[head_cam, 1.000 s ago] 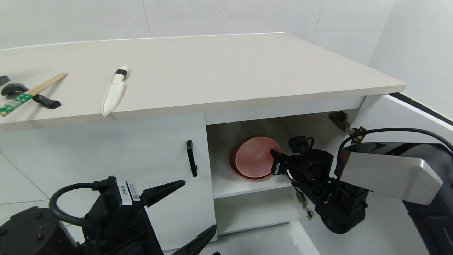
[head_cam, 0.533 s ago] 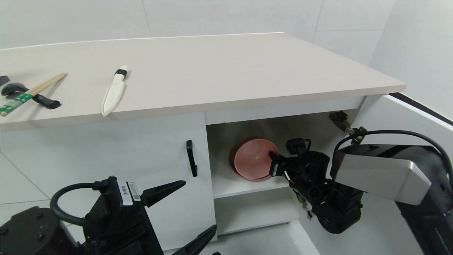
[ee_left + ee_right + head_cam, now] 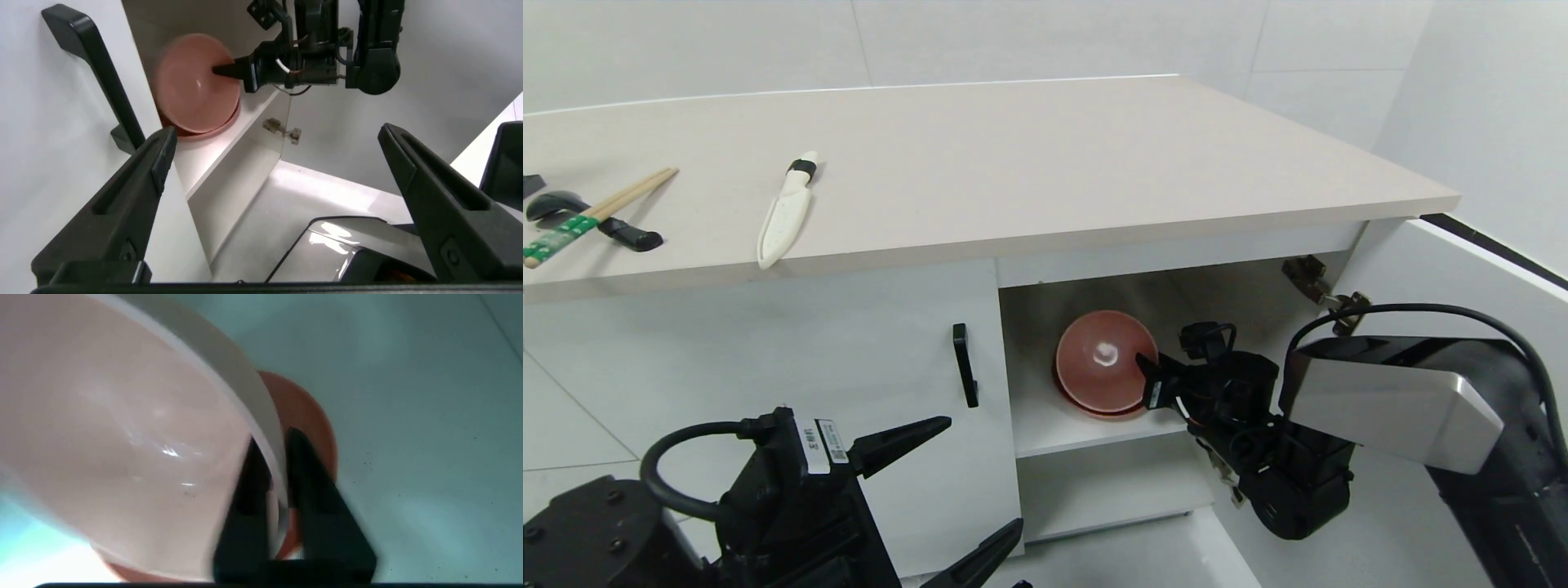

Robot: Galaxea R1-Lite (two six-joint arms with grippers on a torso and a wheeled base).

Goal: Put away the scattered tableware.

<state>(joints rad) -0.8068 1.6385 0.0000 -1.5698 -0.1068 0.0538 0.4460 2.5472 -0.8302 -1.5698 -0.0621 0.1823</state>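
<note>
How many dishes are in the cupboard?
2. A pale pink round bowl, being let go at its rim by the right hand, and an orange-red dish beneath it on the shelf. More may be hidden.

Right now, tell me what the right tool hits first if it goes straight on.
The right tool, opening at the pink bowl's rim, would probably meet the red dish on the cabinet shelf, though depth is hard to judge.

white label [image 3: 810,445] on left gripper [image 3: 982,472], print too small to read
</note>
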